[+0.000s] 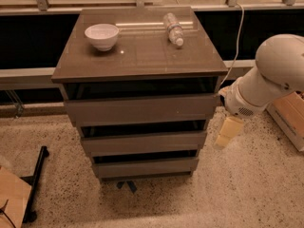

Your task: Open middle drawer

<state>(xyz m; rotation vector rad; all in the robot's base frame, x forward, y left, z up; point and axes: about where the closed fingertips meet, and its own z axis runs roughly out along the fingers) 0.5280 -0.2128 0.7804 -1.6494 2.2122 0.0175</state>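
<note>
A grey-brown cabinet has three handleless drawers stepped one under another. The middle drawer is the second slab front, between the taller top drawer and the narrower bottom drawer. All three fronts stand close to the cabinet, with dark gaps above them. My gripper hangs from the white arm just right of the cabinet, level with the middle drawer's right end and apart from it. Its cream-coloured fingers point down.
A white bowl and a lying plastic bottle sit on the cabinet top. A cardboard box stands at the right, and a black stand leg and brown board at the lower left. The floor is speckled.
</note>
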